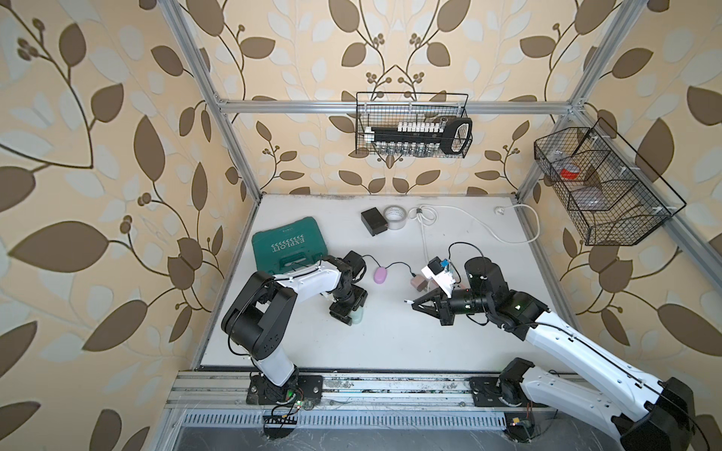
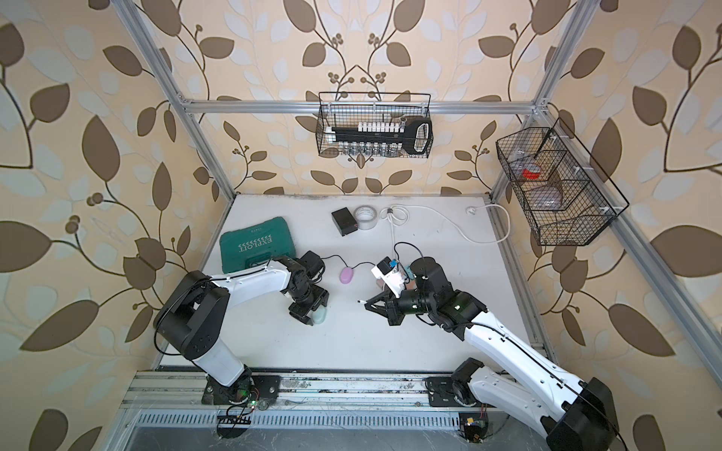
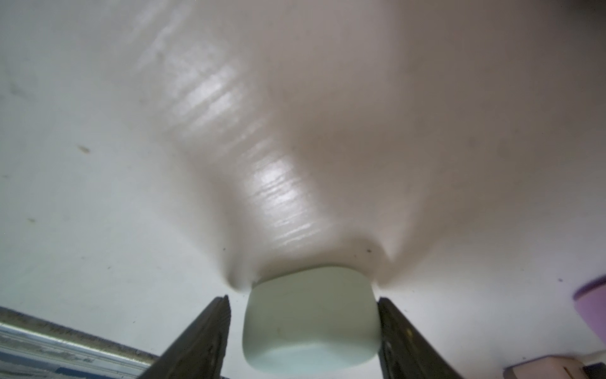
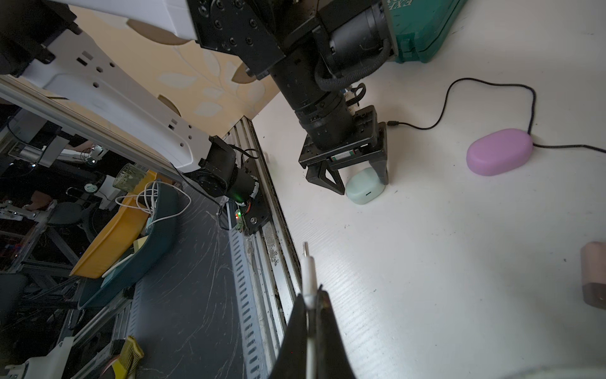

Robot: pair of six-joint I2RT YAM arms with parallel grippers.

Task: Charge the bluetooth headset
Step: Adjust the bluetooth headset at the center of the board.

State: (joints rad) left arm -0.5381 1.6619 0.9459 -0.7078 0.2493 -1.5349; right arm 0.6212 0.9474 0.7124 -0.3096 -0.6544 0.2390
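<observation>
The bluetooth headset's mint-green case (image 1: 357, 316) (image 2: 321, 315) lies on the white table. My left gripper (image 3: 303, 300) (image 1: 352, 312) points down over the case (image 3: 311, 321), open, with one finger on each side. One finger (image 3: 393, 321) touches the case; the other (image 3: 213, 325) stands slightly off it. The right wrist view shows this gripper (image 4: 362, 185) astride the case (image 4: 364, 188). My right gripper (image 4: 313, 295) (image 1: 414, 306) (image 2: 367, 306) is shut on a white charging cable, whose plug (image 4: 308, 265) (image 1: 407, 301) sticks out towards the case, well apart from it.
A purple oval case (image 1: 380, 275) on a black cable lies between the arms, a beige adapter (image 1: 418, 282) beside it. A green tool case (image 1: 287, 244) sits behind the left arm. A black box (image 1: 374, 221), tape roll (image 1: 394, 216) and white cord (image 1: 488, 224) lie at the back.
</observation>
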